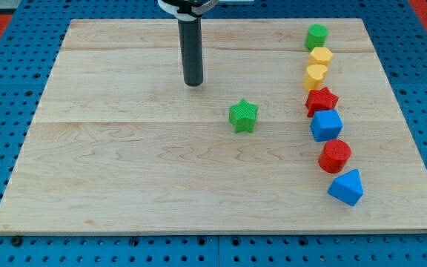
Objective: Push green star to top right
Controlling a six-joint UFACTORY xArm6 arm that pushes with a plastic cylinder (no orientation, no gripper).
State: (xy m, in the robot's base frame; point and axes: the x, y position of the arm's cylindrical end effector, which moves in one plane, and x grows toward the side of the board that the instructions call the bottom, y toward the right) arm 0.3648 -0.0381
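Observation:
The green star (243, 116) lies near the middle of the wooden board (124, 170), a little to the view's right of centre. My tip (193, 82) rests on the board up and to the left of the star, a clear gap apart from it. The dark rod rises from the tip to the view's top edge.
A column of blocks runs down the view's right side: a green cylinder (316, 36), a yellow hexagon (321, 56), a yellow block (315, 76), a red star (321, 100), a blue block (325, 125), a red cylinder (335, 156) and a blue block (346, 187). Blue pegboard surrounds the board.

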